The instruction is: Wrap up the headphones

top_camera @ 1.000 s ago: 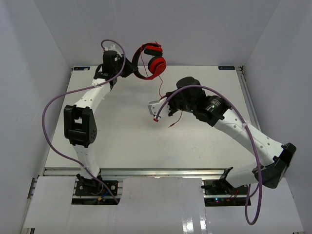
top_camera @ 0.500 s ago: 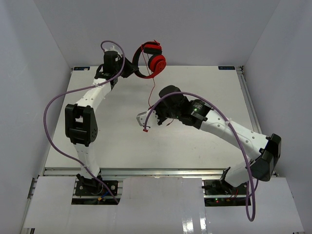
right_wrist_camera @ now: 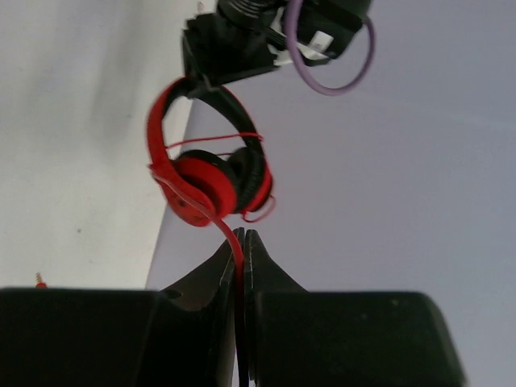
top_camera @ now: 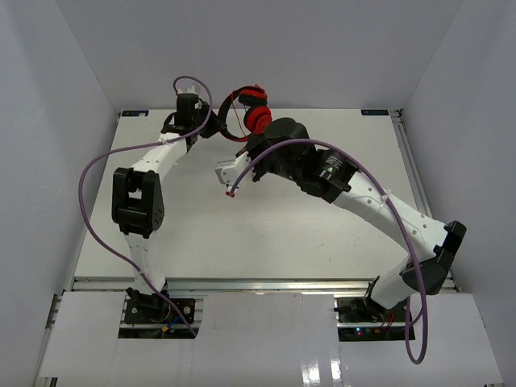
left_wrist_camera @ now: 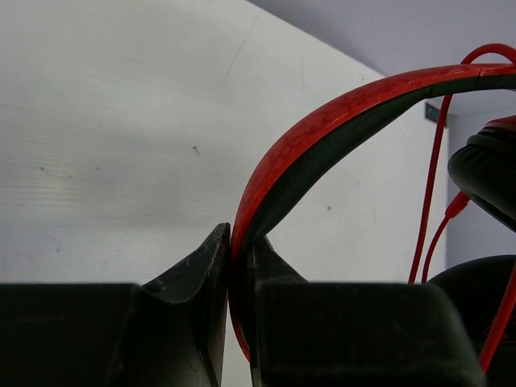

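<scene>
The headphones (top_camera: 255, 118) hang in the air over the table's far edge, red ear cups (right_wrist_camera: 201, 181) to the right of a black-and-red headband (left_wrist_camera: 339, 121). My left gripper (top_camera: 218, 124) is shut on the headband, its jaws (left_wrist_camera: 240, 234) pinching the middle of the band's arch. My right gripper (top_camera: 251, 149) sits just in front of and above the cups. It is shut on the thin red cable (right_wrist_camera: 230, 232), which comes off the lower cup and enters the jaws (right_wrist_camera: 243, 235). One strand of cable (right_wrist_camera: 218, 139) crosses the headband's arch beside the cups. More cable (left_wrist_camera: 431, 201) hangs beside the ear pad (left_wrist_camera: 488, 173).
The white table (top_camera: 242, 234) lies below both arms, with grey walls at the left, right and back. Thick purple robot cables (top_camera: 89, 185) loop off each arm. A small red bit (right_wrist_camera: 36, 280) sits on the right wrist.
My right arm has swung left and back toward the headphones, carrying the cable up close to the cups. The left arm came down a little, still holding the headband.
</scene>
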You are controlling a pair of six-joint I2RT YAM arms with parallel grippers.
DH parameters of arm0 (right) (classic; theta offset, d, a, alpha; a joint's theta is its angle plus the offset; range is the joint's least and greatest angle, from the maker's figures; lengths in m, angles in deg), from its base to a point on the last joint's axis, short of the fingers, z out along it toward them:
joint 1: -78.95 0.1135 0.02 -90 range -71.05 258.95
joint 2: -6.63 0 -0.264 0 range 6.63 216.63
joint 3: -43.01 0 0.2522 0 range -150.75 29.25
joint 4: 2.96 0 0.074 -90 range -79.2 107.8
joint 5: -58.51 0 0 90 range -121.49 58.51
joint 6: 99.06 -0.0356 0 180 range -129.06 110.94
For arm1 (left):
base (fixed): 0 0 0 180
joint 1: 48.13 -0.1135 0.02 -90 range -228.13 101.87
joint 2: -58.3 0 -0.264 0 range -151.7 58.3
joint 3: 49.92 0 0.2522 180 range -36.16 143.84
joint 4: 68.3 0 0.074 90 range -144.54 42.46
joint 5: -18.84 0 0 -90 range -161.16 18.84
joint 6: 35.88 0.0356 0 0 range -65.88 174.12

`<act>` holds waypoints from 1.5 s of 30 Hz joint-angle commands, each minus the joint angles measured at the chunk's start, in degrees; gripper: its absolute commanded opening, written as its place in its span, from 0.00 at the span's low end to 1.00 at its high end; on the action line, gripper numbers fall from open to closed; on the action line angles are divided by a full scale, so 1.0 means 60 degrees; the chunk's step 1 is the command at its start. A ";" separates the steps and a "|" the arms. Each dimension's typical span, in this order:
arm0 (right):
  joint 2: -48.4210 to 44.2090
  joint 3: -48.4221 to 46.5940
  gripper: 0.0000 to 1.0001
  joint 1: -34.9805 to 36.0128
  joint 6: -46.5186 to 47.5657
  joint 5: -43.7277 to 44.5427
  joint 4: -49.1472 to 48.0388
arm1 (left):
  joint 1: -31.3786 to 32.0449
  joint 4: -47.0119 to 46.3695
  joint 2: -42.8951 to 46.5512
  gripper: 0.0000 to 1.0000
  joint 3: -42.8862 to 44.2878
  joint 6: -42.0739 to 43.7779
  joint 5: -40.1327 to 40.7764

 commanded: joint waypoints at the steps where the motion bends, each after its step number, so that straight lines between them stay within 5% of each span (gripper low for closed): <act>1: 0.0083 -0.0139 0.08 -0.0201 0.0815 0.0702 -0.0863 | 0.0310 -0.0353 0.0576 0.00 -0.0517 0.1083 0.0270; 21: 0.0210 0.0791 0.11 -0.2338 0.0624 -0.0842 -0.1910 | 0.1638 -0.1376 0.3858 0.00 -0.4203 0.4231 -0.0838; 35: 0.1063 0.0205 0.09 -0.3734 -0.3146 -0.3027 -0.2320 | 0.2109 -0.1612 0.5837 0.00 -0.5311 0.4614 -0.2683; 45: 0.0826 0.1125 0.08 -0.5924 -0.7823 -0.6653 -0.2695 | 0.2109 -0.1906 0.6623 0.00 -0.4990 0.3637 -0.1537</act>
